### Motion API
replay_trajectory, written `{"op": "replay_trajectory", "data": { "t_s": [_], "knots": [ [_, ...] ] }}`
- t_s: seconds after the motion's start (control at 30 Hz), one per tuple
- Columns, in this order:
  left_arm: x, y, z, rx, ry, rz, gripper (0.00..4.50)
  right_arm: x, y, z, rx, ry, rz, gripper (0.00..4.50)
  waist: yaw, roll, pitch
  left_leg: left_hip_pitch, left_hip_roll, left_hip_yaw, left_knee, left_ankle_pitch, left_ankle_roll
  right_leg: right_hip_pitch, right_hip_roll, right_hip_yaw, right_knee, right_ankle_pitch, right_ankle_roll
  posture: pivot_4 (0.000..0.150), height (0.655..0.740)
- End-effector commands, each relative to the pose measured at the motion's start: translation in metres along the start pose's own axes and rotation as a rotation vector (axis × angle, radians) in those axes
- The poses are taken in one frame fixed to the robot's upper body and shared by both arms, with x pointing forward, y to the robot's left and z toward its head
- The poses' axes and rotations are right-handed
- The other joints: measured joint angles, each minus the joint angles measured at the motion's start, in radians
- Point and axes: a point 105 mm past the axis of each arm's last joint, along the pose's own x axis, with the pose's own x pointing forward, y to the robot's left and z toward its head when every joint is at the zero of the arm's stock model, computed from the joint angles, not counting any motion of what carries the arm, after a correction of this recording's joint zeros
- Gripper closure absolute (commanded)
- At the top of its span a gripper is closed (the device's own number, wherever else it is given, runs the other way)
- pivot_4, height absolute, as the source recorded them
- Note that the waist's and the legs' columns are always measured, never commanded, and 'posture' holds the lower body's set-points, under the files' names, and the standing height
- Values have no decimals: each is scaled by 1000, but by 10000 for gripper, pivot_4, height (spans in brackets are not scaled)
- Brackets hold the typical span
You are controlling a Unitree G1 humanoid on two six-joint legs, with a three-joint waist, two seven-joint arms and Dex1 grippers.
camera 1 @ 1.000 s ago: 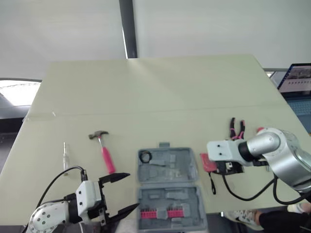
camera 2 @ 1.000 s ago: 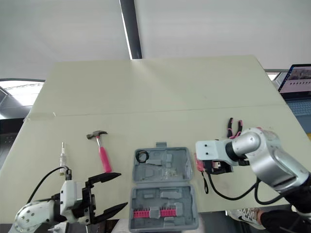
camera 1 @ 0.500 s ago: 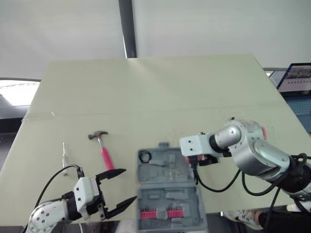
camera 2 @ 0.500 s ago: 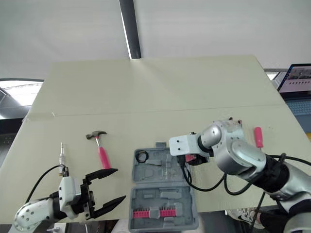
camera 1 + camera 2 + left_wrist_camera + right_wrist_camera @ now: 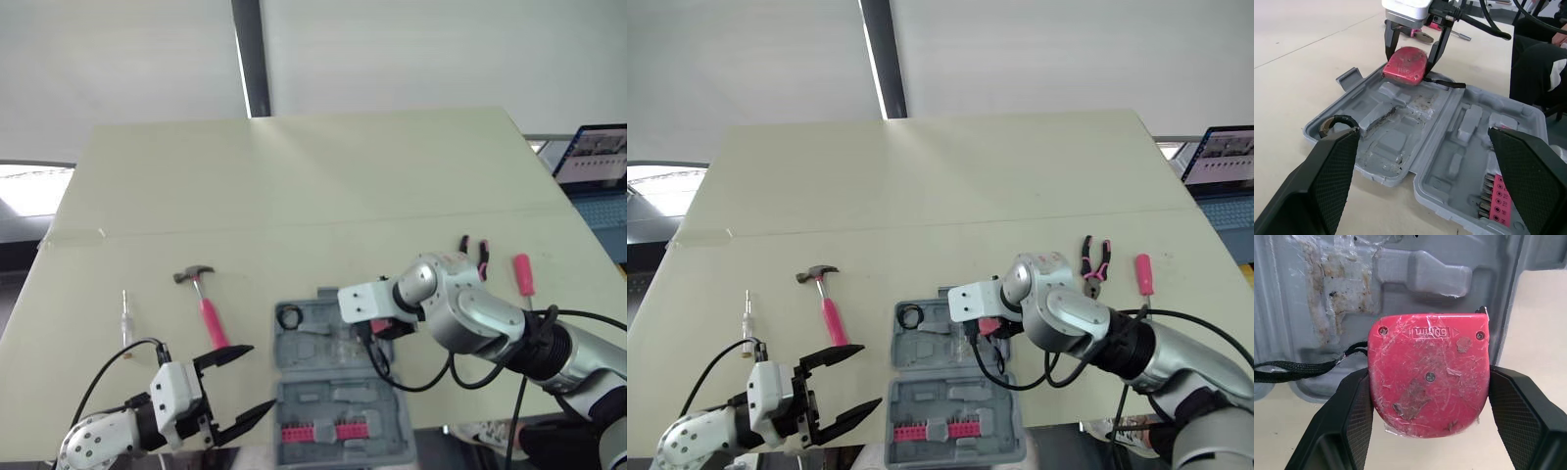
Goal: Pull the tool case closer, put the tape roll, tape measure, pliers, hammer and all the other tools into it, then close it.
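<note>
Tool case (image 5: 1400, 142): grey, open flat on table (image 5: 294, 186), near front edge. Far half holds black tape roll (image 5: 290, 315) in left corner. Near half holds pink bit strip (image 5: 333, 431).

Tape measure (image 5: 1428, 382): red, scuffed, black strap trailing across far half. My right jaws clamp it on both sides, over right rim of far half.

My left jaws: spread wide, nothing between them, at table's front edge left of case.

Hammer (image 5: 201, 299), pink grip, lies left of case. Pliers (image 5: 1093, 258) lie right.
</note>
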Motion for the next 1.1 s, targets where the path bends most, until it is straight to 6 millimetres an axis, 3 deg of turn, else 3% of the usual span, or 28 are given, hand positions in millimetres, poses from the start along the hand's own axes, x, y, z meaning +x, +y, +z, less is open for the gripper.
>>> {"op": "replay_trajectory", "data": {
  "t_s": [0.03,1.1],
  "knots": [
    [1,-5,3,17,-11,-7,0,-8,-10,5,-36,-4,-58,15644,0,0,0,0,0,0,0,0,0,0,0,0,0,0,0,1500,7373],
    [8,-9,1,16,-22,-23,0,-3,-11,15,-83,-4,-58,15644,0,0,0,0,0,0,0,0,0,0,0,0,0,0,0,1500,7373]
  ]
}}
